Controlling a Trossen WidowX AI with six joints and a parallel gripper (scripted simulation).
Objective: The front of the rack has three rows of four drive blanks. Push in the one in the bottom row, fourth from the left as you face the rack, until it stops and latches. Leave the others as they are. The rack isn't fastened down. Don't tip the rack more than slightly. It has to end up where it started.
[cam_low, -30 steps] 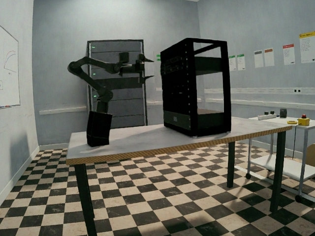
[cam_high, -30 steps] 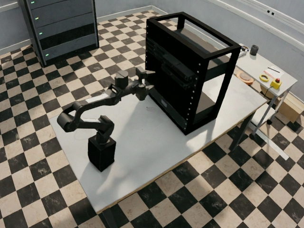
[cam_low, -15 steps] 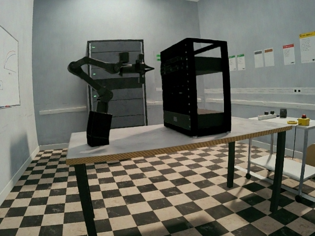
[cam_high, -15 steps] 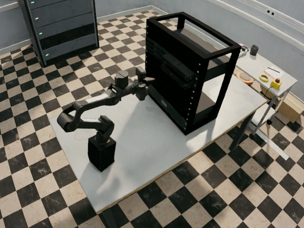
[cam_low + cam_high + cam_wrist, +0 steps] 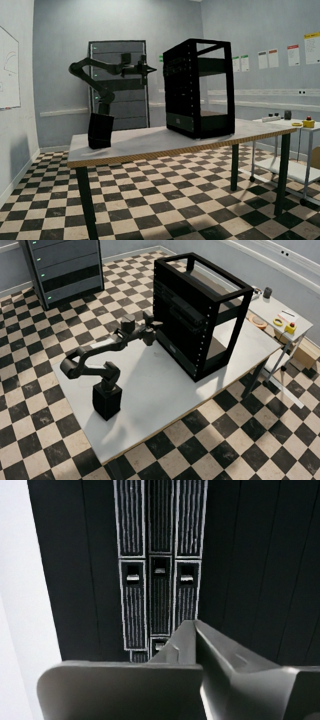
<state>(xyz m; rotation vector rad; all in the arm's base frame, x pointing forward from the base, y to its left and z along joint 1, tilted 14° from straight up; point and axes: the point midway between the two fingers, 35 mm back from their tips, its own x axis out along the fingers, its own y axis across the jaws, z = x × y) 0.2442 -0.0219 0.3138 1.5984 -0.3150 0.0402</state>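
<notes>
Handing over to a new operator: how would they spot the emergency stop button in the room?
Look past the big black rack on the main table to the small grey side table. Near its front corner sits a yellow box with a red button, wired, beside a yellow tape ring.

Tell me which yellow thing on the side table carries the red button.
The yellow box, with a cable running from it. The other yellow thing, a flat ring of tape beside it, has no button.
</notes>
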